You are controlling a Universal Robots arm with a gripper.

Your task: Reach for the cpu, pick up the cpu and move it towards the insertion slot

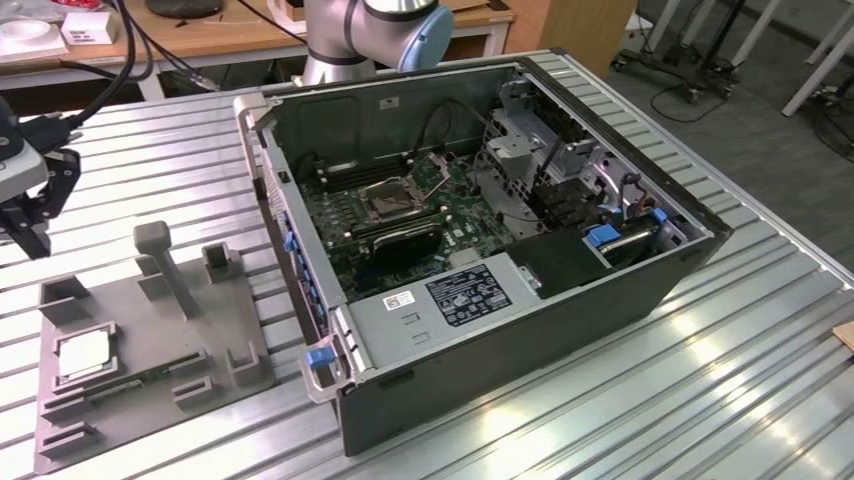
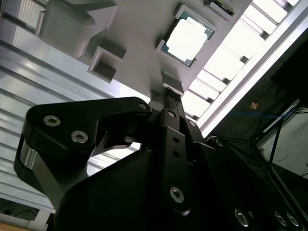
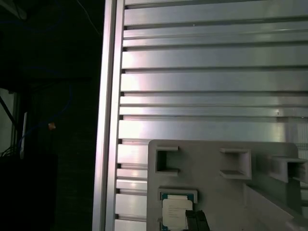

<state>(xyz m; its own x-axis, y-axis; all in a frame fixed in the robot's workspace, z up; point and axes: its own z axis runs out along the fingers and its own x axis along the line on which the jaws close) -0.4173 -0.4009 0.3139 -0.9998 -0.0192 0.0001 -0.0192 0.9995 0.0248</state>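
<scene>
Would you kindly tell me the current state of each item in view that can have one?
cpu: lying flat in a recess of the grey tray, not gripped.
insertion slot: dark centre, no chip seated in it.
computer case: lying on its side, panel off, interior exposed.
memory stick: lying in the tray.
gripper: raised near the tray, not touching the cpu.

Silvery cpu [image 1: 83,355] lies flat in grey tray [image 1: 140,335], well apart from insertion slot [image 1: 396,197].
</scene>
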